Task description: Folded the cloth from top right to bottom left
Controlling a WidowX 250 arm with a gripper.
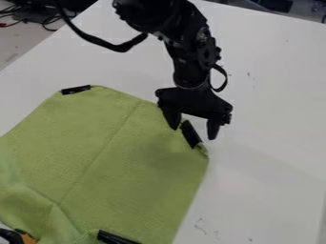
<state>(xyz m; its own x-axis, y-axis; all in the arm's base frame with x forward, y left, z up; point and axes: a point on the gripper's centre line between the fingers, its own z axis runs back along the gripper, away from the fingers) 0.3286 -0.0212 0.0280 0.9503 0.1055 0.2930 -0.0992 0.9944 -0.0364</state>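
At the top right of the green cloth (96, 143) on the surface (274, 157), our hand (193, 133) hung unclosed astride a black clip (189, 134), which we needed to pinch squarely before lifting diagonally across.

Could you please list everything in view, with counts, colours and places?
Cloth: one, green, across the left and lower middle
Small strips: three, black, at the cloth's upper left corner, right edge and bottom
Table: one, white, under the cloth
Unclear object: one, black and orange, bottom left corner
Cables: several, black and red, top left, beyond the table
Arm: one, black, from the top edge
Gripper: one, black, over the right-edge strip, jaws apart
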